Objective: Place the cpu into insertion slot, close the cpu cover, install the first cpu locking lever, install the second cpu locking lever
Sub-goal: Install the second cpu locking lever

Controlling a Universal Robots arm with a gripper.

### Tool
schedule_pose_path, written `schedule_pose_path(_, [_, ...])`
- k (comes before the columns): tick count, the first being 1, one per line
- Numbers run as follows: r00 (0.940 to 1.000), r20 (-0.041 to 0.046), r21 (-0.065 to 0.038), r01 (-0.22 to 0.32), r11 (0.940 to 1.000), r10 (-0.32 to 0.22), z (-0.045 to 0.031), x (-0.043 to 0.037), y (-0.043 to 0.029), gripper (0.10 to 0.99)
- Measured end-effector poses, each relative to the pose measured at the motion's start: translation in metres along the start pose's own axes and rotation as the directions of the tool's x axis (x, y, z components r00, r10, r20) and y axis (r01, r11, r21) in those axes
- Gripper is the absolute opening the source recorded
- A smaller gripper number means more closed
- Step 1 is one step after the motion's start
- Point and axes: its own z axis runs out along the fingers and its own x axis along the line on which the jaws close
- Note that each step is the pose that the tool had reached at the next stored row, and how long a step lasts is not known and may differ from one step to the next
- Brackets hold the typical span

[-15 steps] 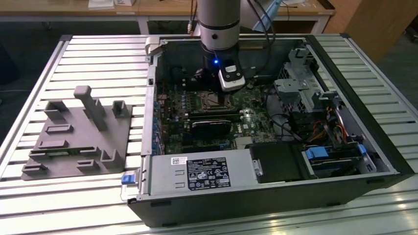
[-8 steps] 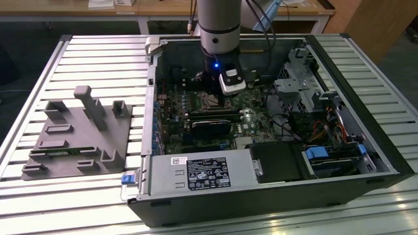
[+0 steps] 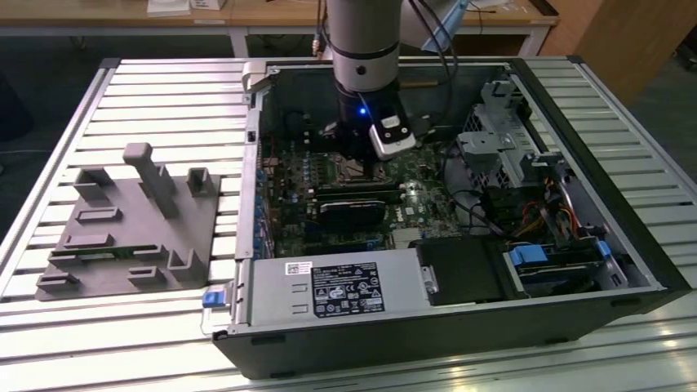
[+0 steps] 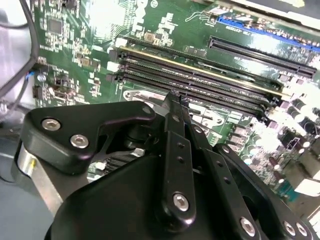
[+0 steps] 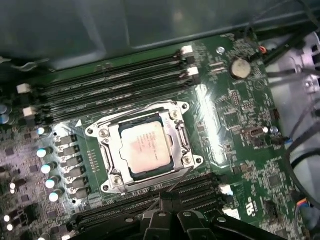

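Exterior view: arm reaches down into the open computer case (image 3: 458, 269) on the slatted surface (image 3: 163, 82); gripper (image 3: 360, 159) sits low over the socket area of the motherboard (image 3: 326, 220).

Second wrist view: gripper (image 4: 172, 97) fingertips pressed together, nothing between them, just beside the memory slots (image 4: 200, 75).

First wrist view: cpu (image 5: 145, 145) lies seated in the socket, cpu cover (image 5: 176, 131) down around it. Judgement: lever step in hand; calls for a precise downward push. Print illegible.
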Motion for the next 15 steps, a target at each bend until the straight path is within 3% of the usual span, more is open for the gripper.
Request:
schedule_pose_path(9, [0.9980, -0.0019, -0.008, 0.064, 0.9979, -0.064, 0.0068, 0.0092, -0.0036, 0.106])
schedule_pose_path(15, [0.9962, -0.0046, -0.023, 0.087, 0.9960, -0.087, 0.0112, 0.0182, -0.0084, 0.106])
